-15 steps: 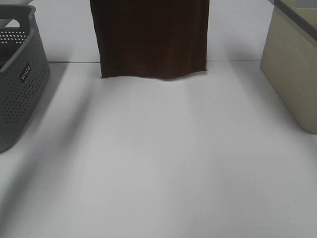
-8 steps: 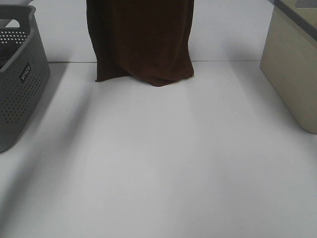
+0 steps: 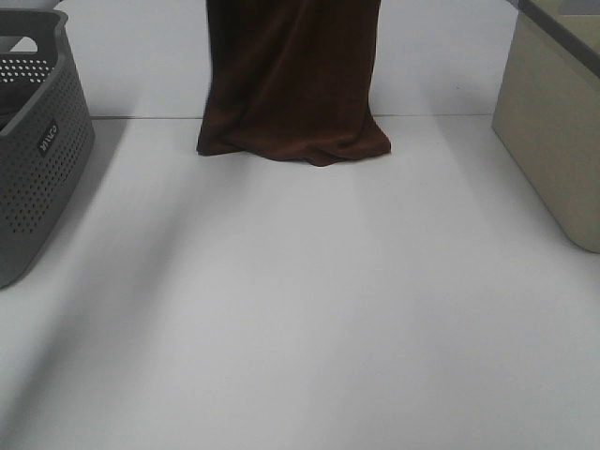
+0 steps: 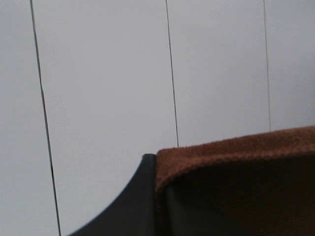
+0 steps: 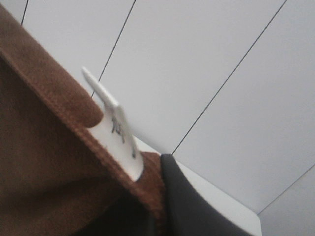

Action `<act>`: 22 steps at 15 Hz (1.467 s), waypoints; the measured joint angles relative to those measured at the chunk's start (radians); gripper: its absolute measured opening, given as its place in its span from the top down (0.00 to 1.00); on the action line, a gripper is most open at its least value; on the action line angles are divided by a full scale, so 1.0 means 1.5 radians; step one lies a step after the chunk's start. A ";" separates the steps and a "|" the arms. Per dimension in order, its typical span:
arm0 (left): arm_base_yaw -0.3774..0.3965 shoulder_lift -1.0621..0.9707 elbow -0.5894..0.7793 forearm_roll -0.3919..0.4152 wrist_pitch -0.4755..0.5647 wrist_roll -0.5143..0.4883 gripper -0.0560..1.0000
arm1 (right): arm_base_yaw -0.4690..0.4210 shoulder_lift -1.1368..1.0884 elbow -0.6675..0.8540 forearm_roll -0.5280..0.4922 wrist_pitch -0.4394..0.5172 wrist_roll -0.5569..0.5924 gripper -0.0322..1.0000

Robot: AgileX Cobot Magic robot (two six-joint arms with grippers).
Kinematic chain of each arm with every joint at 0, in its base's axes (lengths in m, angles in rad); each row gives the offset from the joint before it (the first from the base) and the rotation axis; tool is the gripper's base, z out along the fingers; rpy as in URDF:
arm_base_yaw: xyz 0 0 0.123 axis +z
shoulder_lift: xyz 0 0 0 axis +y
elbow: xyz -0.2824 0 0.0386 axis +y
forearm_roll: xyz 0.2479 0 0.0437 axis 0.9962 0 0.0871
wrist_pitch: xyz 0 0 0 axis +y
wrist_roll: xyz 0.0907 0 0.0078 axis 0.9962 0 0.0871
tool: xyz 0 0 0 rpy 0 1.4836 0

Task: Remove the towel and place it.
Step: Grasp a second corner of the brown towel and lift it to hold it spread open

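Brown towel, pinched at its top edge by left claw and right claw, hangs right of the grey basket, hem bunched on the worktop; straight lowering risks a crumpled heap.

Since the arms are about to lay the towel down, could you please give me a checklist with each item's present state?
1. Left gripper holding the towel: ok, the cloth edge sits against its dark finger.
2. Right gripper holding the towel: ok, the hem and the white tag sit at its finger.
3. Towel's lower end hanging smooth: not ok, it is bunched on the far side of the table.
4. Bare table in front of the towel: ok.
5. Towel apart from the grey basket and the beige bin: ok, both stand off to the sides.
6. Top edge stretched evenly: cannot tell, it is out of the high view.
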 joint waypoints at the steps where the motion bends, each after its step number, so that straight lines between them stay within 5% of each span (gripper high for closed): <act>1: -0.014 -0.005 0.039 0.001 0.014 -0.014 0.95 | 0.000 -0.007 0.000 0.006 0.025 0.001 0.96; 3: -0.034 -0.016 0.103 -0.013 0.057 -0.019 0.95 | 0.000 -0.010 0.000 0.021 0.065 0.003 0.96; 5: -0.042 -0.041 0.160 -0.094 0.114 0.021 0.95 | 0.000 -0.010 0.000 0.028 0.098 0.003 0.96; 7: -0.045 -0.073 0.183 -0.284 0.230 0.185 0.95 | 0.000 -0.010 0.000 0.034 0.113 0.003 0.96; 8: -0.045 -0.087 0.183 -0.414 0.291 0.321 0.95 | 0.000 -0.009 0.000 0.037 0.119 0.003 0.96; 9: -0.044 -0.093 0.183 -0.479 0.325 0.387 0.95 | 0.000 -0.008 0.000 0.039 0.122 0.003 0.96; 10: -0.036 -0.103 0.181 -0.626 0.397 0.529 0.95 | 0.000 -0.008 0.000 0.044 0.128 0.003 0.96; 12: -0.022 -0.120 0.181 -0.738 0.479 0.627 0.95 | 0.000 -0.009 0.000 0.052 0.151 0.005 0.96; 22: -0.013 -0.287 0.181 -0.759 0.835 0.772 0.95 | 0.003 -0.092 0.000 0.146 0.424 0.081 0.96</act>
